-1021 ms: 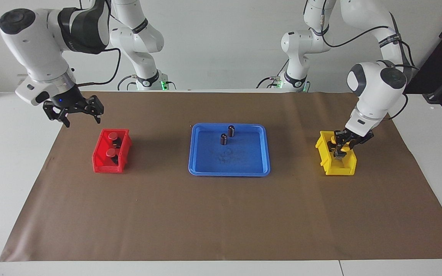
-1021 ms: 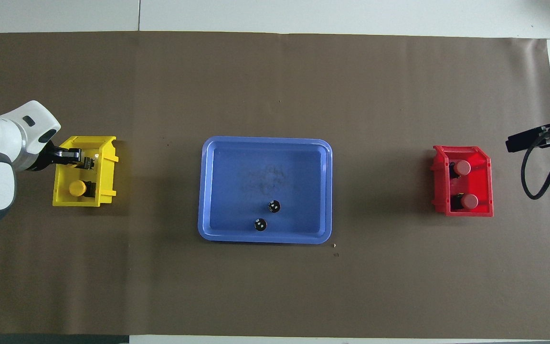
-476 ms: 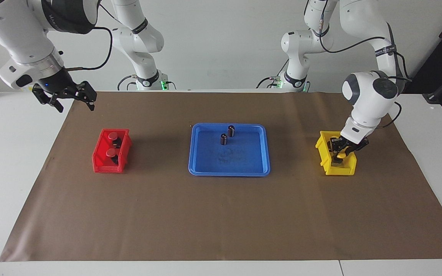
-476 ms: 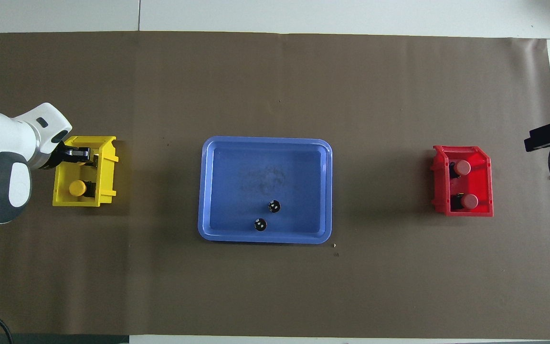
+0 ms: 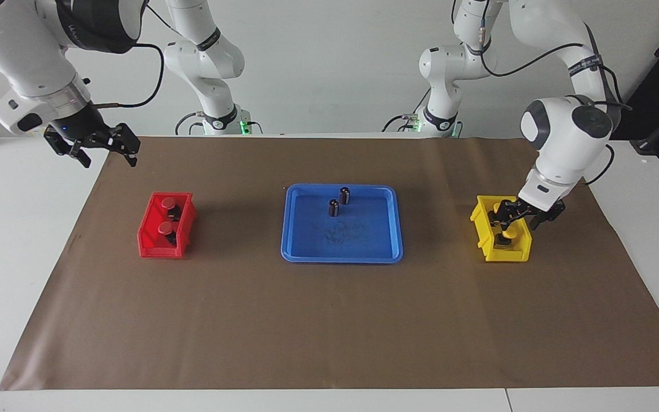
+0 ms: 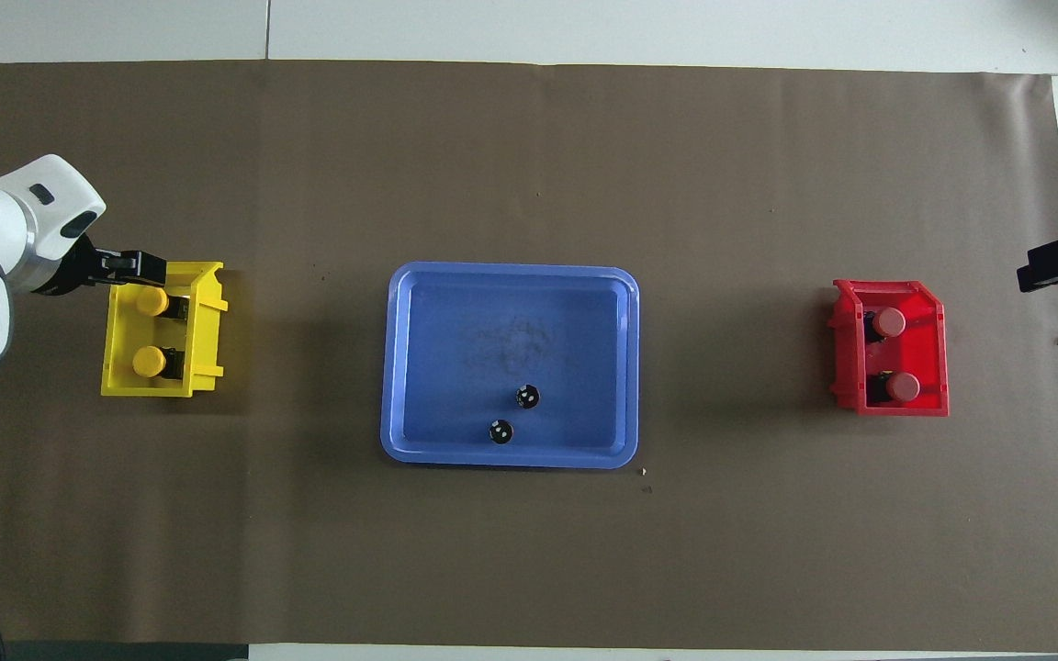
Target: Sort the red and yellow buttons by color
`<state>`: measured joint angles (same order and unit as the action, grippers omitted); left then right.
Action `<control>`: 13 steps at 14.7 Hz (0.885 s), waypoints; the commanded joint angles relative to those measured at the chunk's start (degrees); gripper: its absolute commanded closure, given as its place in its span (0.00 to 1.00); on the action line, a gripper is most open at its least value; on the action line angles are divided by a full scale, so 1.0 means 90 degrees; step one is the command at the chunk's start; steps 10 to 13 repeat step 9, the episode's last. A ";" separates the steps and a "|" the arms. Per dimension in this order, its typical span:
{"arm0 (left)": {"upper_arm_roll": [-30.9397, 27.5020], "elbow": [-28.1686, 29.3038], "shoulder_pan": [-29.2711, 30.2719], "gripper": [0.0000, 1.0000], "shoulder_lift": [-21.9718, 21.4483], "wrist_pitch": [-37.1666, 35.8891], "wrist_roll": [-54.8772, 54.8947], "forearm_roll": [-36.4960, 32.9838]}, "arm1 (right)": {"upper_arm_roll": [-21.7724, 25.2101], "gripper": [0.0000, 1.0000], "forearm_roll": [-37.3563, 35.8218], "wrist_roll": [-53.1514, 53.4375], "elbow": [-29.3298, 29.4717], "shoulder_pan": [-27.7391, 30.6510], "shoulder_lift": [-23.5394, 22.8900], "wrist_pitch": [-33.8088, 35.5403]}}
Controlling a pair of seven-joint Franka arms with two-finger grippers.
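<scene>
Two yellow buttons (image 6: 151,301) (image 6: 149,361) lie in the yellow bin (image 6: 206,330) at the left arm's end of the table. My left gripper (image 5: 523,219) hangs low over that bin, open, with nothing between its fingers. The button farther from the robots sits free just under it. Two red buttons (image 6: 889,321) (image 6: 903,386) rest in the red bin (image 5: 147,243) at the right arm's end. My right gripper (image 5: 92,150) is raised and open, empty, over the edge of the brown mat, off to the side of the red bin.
A blue tray (image 5: 341,256) sits mid-table with two dark cylinders (image 5: 345,195) (image 5: 334,208) with silvery tops standing in its part nearer the robots. Brown paper (image 5: 329,320) covers the table.
My left gripper opened, let go of a yellow button into the yellow bin and rose a little. My right gripper lifted up and away from the red bin.
</scene>
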<state>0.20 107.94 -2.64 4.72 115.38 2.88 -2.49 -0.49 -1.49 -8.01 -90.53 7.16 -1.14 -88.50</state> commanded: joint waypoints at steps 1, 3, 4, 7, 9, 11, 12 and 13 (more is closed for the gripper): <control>0.0075 -0.1452 -0.0039 0.00 0.0023 -0.1555 0.0149 0.0032 | -0.0043 0.00 -0.0079 0.0069 0.0059 0.0015 -0.0010 0.0107; 0.0134 -0.2350 -0.0039 0.00 0.0022 -0.2542 0.0110 0.0315 | -0.0043 0.00 -0.0079 0.0060 0.0049 0.0015 0.0000 0.0117; 0.0124 -0.2713 -0.0030 0.00 0.0061 -0.2933 0.0101 0.0413 | -0.0043 0.00 -0.0098 0.0059 0.0049 -0.0004 0.0000 0.0107; 0.0134 -0.2863 -0.0029 0.00 0.0003 -0.3386 0.0100 0.0434 | -0.0053 0.01 -0.0147 0.0079 0.0049 0.0025 -0.0010 0.0049; 0.0144 -0.2863 -0.0039 0.00 -0.0017 -0.3396 0.0091 0.0404 | -0.0053 0.00 -0.0137 0.0118 0.0088 0.0015 -0.0039 -0.0020; 0.0144 -0.2863 -0.0039 0.00 -0.0017 -0.3396 0.0091 0.0404 | -0.0053 0.00 -0.0137 0.0118 0.0088 0.0015 -0.0039 -0.0020; 0.0144 -0.2863 -0.0039 0.00 -0.0017 -0.3396 0.0091 0.0404 | -0.0053 0.00 -0.0137 0.0118 0.0088 0.0015 -0.0039 -0.0020; 0.0144 -0.2863 -0.0039 0.00 -0.0017 -0.3396 0.0091 0.0404 | -0.0053 0.00 -0.0137 0.0118 0.0088 0.0015 -0.0039 -0.0020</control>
